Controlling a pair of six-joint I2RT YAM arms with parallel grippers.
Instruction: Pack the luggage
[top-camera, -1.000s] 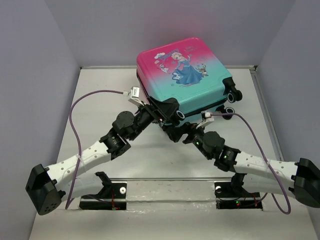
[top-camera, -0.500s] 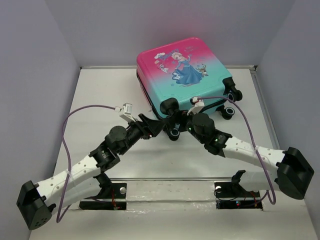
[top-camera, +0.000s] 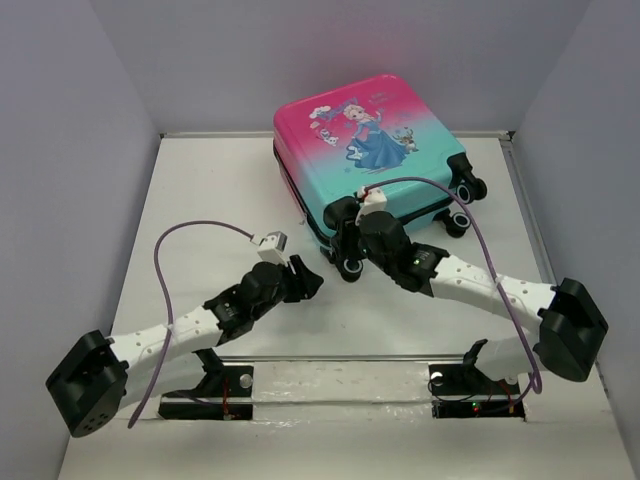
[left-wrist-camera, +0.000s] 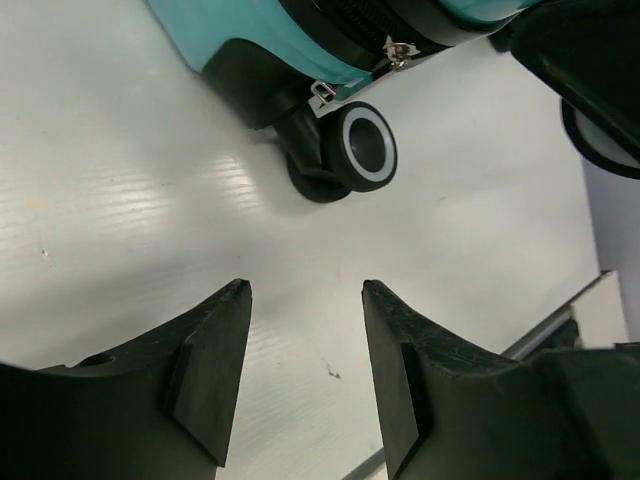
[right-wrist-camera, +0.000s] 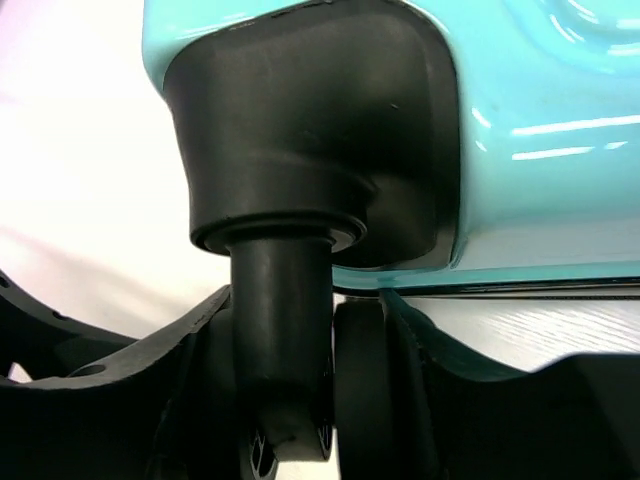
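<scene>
- Lying flat and closed, the luggage (top-camera: 365, 150) sits at the far middle of the table (top-camera: 215, 180), with its printed side up and its wheels facing near and right.
- The right gripper (right-wrist-camera: 300, 325) is at the luggage's near-left corner. Its fingers are closed on either side of a black caster (right-wrist-camera: 280, 300) under the teal shell.
- The left gripper (left-wrist-camera: 305, 300) hangs just near of that corner, over bare table, with its jaws parted and nothing between them.
- A second wheel (left-wrist-camera: 365, 147), white-ringed, stands free just beyond the left gripper's fingertips.
</scene>
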